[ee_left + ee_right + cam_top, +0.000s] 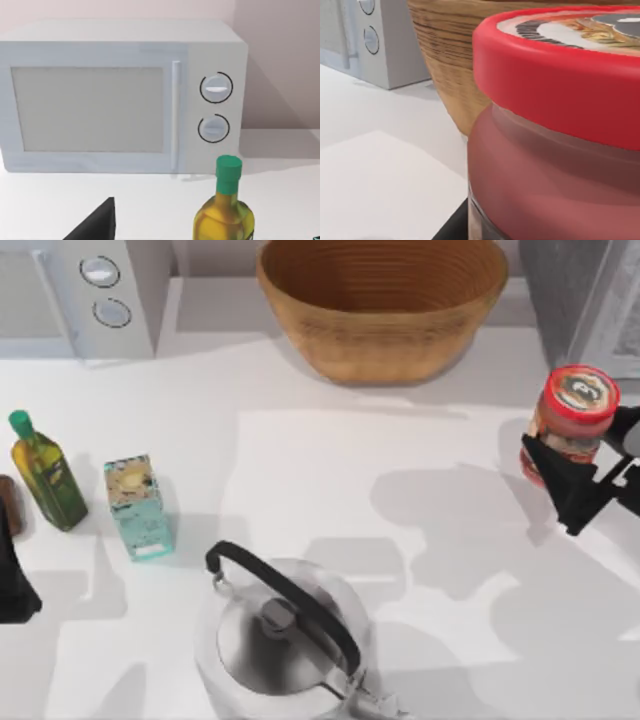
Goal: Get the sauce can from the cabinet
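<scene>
right end effector grasping the sauce can at the table's right edge

the can hangs upright, apparently lifted clear of the white table, beside the cabinet, likely so it carries without tipping. left end effector parked at the left edge; whether it is clenched, i cannot tell. a wicker basket, microwave, oil bottle, teal carton and kettle share the surface.

- The right gripper, just right of the woven basket, is matte black, with flat, angular, wedge-shaped fingers tapering to points.
- Behind it, a rounded grey wrist link runs off the frame's edge.
- The left gripper, beside the oil bottle, is the same plain black; one sharp triangular fingertip shows in the left wrist view.
</scene>
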